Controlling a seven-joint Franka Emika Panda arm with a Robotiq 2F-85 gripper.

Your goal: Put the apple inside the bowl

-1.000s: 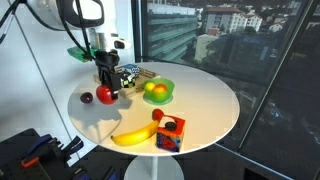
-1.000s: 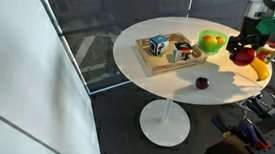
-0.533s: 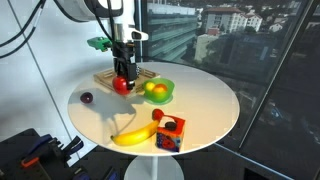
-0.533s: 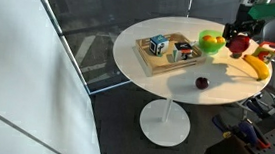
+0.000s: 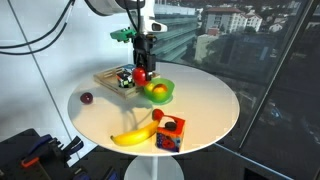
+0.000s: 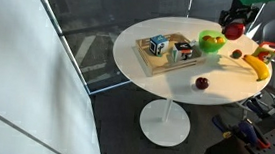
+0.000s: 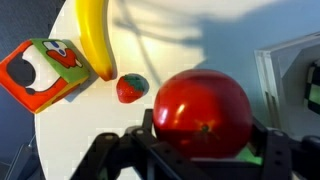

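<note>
Above the near rim of the bowl (image 5: 170, 90), close to the wooden tray (image 5: 112, 79), the pincer (image 5: 141, 70) hangs with its fingers pressed on both sides of the apple (image 5: 142, 76), which is lifted off the worktop (image 5: 205, 100). The main risk, I think, is letting go too early. The apple may then strike the rim or the tray corner and roll away. The round worktop has no raised edge, so a rolling apple can fall to the floor. The bowl also holds a yellow and an orange fruit (image 5: 155, 92), so free space inside is small and the apple can bounce out or tip the bowl. Open room lies on the bare window side, well apart from the banana (image 5: 133, 134) and the toy cube (image 5: 169, 133).
</note>
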